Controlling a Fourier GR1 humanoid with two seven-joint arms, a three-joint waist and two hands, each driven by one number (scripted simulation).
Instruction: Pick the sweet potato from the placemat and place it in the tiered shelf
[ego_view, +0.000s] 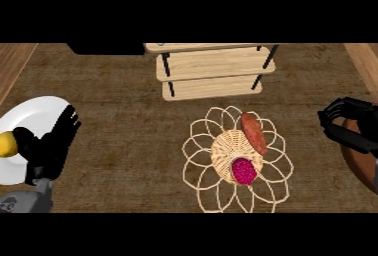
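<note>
Though woven, placemat (238, 159) petal-looped

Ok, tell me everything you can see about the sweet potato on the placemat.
The sweet potato is a long, reddish-brown tuber with tapered ends and a smooth-looking skin. It lies flat, running lengthwise away from the robot, on the upper right part of the woven placemat. Neither hand touches it. A magenta item sits nearer, apart from it.

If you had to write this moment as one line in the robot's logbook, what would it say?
sweet potato: on placemat, untouched | tiered shelf: beyond it | left hand: open, over plate | right hand: curled, right edge, holds nothing
</note>
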